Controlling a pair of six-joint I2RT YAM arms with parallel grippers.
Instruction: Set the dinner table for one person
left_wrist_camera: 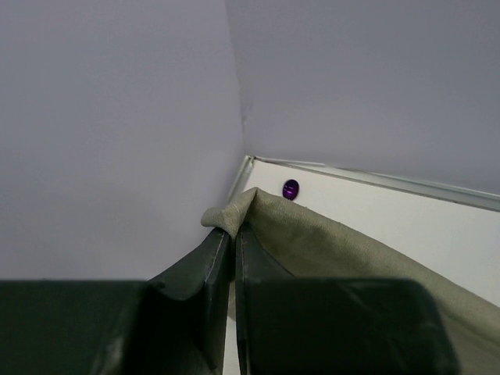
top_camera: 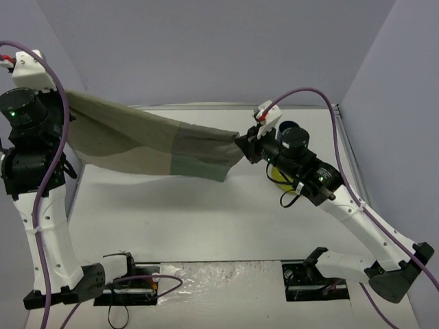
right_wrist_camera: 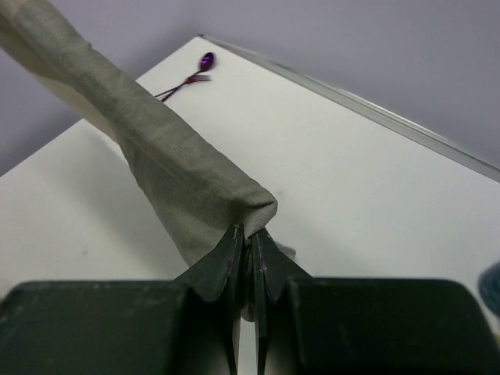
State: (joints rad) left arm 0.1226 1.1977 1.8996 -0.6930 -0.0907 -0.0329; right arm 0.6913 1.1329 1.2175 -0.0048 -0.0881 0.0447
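Grey-green patchwork cloth (top_camera: 151,144) (pinched at both ends) hangs above the dinner table (top_camera: 206,219).

Right gripper (right_wrist_camera: 248,258) is pinched tight on the bunched corner of the cloth (right_wrist_camera: 156,148), which runs up and away to the left, above the dinner table (right_wrist_camera: 336,180). Beyond the cloth, purple cutlery (right_wrist_camera: 205,62) lies by the table's metal rim (right_wrist_camera: 375,112). Far right of the cloth, a blue shape (right_wrist_camera: 492,285) peeks in.
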